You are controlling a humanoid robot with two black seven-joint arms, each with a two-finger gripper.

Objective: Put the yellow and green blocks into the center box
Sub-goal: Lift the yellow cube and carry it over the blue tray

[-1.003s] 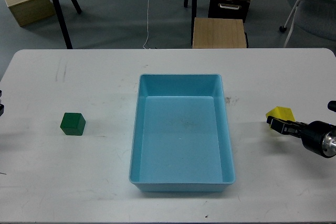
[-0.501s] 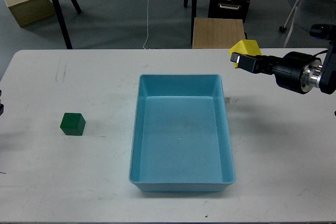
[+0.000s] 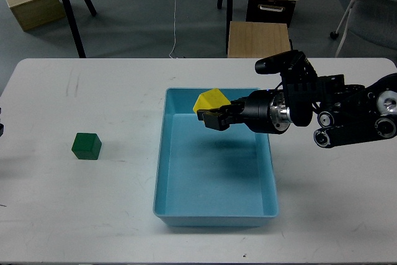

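My right gripper [image 3: 209, 115] is shut on the yellow block [image 3: 209, 100] and holds it in the air over the far part of the light blue box [image 3: 214, 215]. The box sits in the middle of the white table and has nothing lying in it. The green block [image 3: 86, 146] sits on the table well left of the box, untouched. Only a dark sliver of my left arm [image 3: 2, 130] shows at the left edge; its gripper is out of view.
Beyond the table's far edge stand a wooden stool [image 3: 258, 39], a black cabinet [image 3: 272, 7], a wooden box [image 3: 34, 3] and a chair base [image 3: 356, 10]. My right arm [image 3: 335, 113] reaches in from the right above the table.
My right gripper has carried the yellow block up off the table at the right and leftward to above the box. The green block has not moved.
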